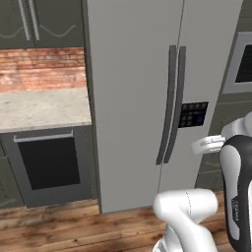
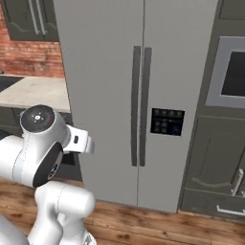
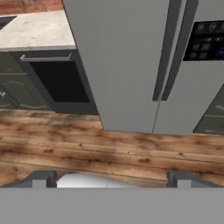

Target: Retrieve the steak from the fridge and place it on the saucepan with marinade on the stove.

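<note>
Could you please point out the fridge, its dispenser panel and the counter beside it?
fridge [image 2: 100, 95], right base view, on the flat grey left door.
dispenser panel [image 1: 192, 114], left base view, on the dark panel's middle.
counter [image 1: 42, 108], left base view, on the pale stone top.

You face a fridge [image 1: 133, 98] in plain matte grey — its two long handles [image 1: 171, 106] are darker charcoal, and the dispenser panel [image 1: 193, 114] is black with faint blue-grey buttons. To its left you see a brick wall [image 1: 42, 69] in mottled red and orange-pink with pale mortar lines, above a speckled beige counter [image 1: 42, 108]. Under that counter, the oven [image 1: 48, 165] is dark grey with a black front panel and a light silver bar. The cabinets [image 2: 210, 153] are dark grey-green with thin wavy lighter lines. The floor [image 3: 109, 148] is warm brown wood — streaked planks with darker grain.
</note>
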Controlling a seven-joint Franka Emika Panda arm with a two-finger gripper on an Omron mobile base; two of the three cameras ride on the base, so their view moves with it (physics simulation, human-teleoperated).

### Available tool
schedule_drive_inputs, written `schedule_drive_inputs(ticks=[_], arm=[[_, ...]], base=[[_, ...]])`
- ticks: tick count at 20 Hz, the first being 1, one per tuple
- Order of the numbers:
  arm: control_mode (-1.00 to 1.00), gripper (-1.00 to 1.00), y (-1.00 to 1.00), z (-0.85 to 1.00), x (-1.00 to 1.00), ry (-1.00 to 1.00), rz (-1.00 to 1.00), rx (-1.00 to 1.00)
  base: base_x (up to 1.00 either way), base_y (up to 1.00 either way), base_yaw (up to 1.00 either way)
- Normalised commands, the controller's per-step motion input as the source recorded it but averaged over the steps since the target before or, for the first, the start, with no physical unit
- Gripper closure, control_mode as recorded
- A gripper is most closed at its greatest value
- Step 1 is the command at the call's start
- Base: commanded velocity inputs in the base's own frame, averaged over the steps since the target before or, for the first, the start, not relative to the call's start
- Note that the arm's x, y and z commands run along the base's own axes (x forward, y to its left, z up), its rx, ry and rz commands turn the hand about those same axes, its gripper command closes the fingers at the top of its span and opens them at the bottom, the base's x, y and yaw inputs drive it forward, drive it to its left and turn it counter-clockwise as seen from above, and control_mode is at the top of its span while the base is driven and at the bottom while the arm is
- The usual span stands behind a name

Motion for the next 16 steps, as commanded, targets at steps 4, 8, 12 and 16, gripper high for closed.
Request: schedule_drive_inputs(ticks=[4,8,12,16], arm=[[1.0,-1.0,0.0,0.0,0.0,0.0,0.0,0.0],[1.0,-1.0,0.0,0.0,0.0,0.0,0.0,0.0],[1.0,-1.0,0.0,0.0,0.0,0.0,0.0,0.0],[1.0,-1.0,0.0,0.0,0.0,0.0,0.0,0.0]], base=[[-0.02,-0.73,0.02],[0.0,-0.18,0.03],[0.0,-0.05,0.02],[0.09,-0.05,0.07]])
